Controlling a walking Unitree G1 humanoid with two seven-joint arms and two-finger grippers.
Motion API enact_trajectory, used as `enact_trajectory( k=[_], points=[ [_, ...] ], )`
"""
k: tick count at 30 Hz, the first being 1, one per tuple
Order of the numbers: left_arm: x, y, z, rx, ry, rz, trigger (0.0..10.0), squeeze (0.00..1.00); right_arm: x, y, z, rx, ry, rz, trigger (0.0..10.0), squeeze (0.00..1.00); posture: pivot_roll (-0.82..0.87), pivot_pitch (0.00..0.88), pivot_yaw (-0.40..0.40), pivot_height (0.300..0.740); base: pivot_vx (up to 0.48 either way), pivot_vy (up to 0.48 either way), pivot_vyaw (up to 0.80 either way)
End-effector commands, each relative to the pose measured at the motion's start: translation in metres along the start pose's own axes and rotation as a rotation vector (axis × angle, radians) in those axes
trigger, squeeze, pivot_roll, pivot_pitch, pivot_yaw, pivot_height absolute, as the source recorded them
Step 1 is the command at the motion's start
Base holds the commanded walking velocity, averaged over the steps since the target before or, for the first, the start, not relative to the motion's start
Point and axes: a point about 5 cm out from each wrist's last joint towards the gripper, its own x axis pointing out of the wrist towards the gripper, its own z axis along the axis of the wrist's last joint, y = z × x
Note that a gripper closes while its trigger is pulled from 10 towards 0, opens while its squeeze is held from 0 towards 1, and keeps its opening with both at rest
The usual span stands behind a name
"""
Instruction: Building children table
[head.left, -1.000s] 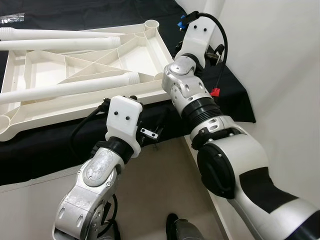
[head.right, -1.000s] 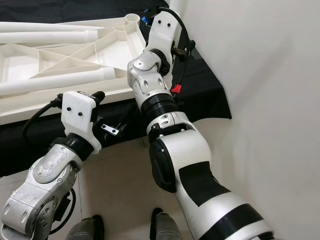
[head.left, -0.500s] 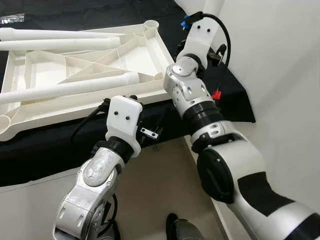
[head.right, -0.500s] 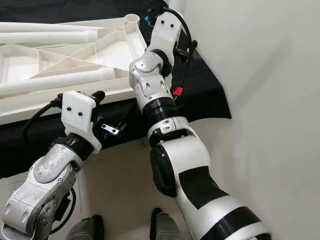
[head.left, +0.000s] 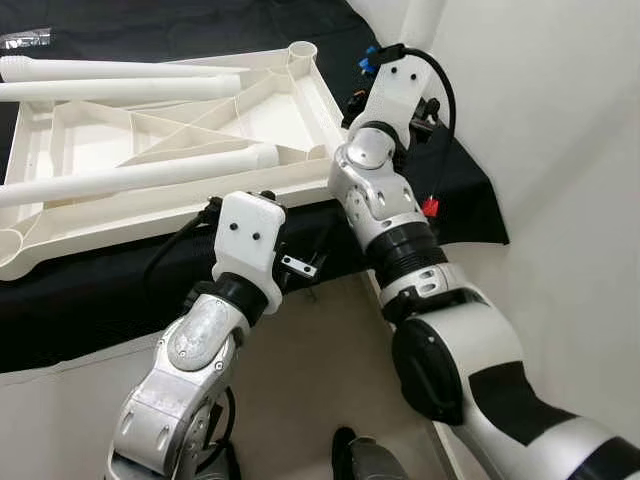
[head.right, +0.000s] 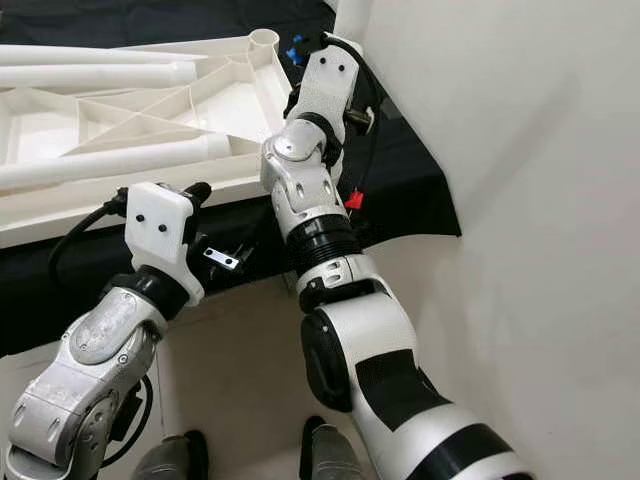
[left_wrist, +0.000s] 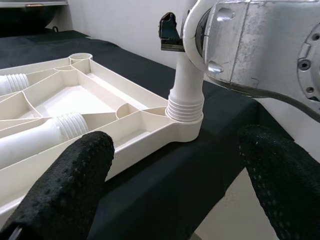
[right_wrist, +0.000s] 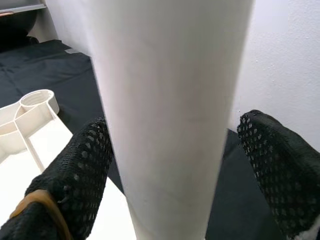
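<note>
1. Here, the white plastic tabletop (head.left: 170, 150) lies upside down on a black cloth (head.left: 470, 200), ribbed underside up, with sockets at its corners.
2. One table leg (left_wrist: 186, 80) stands upright in the corner socket (left_wrist: 185, 122) nearest the wall — its threaded end sits at the socket's mouth. Whether it is fully seated I cannot tell.
3. Right gripper (right_wrist: 170, 165): its fingers (right_wrist: 75, 175) straddle that upright leg, one on each side. The left pad looks close against the leg; a gap shows at the other, so the hold reads as loose rather than clamped.
4. Left gripper (left_wrist: 175, 165): spread wide and holding nothing, it hovers low at the table's near edge, aimed at the base of the same leg.
5. Three more loose legs (head.left: 140, 175) lie flat across the tabletop, long axes running roughly left to right, two with threaded ends toward the right, the farthest with its threaded end toward the left.
6. Key relation — the standing leg's long axis is vertical, running straight between the right gripper's fingers. The right arm is the one on it; the left is only near the socket.
7. Judgement: the step in hand is seating this leg, so any turn must go about that vertical axis. A tilt would risk cross-threading.
</note>
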Motion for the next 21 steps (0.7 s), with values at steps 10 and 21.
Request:
enact_trajectory(
  k=[10, 21],
  points=[
    [-0.001, 0.001, -0.002, 0.017, -0.001, -0.008, 10.0, 0.0, -0.004, -0.005, -0.011, 0.006, 0.014, 0.093, 10.0, 1.0, 0.07, 0.245, -0.095, 0.74, 0.0, 0.0, 0.0],
    [0.0, 0.002, -0.003, 0.019, -0.004, -0.007, 10.0, 0.0, -0.006, -0.01, -0.015, 0.012, 0.027, 0.184, 10.0, 1.0, 0.06, 0.249, -0.091, 0.74, 0.0, 0.0, 0.0]
  ],
)
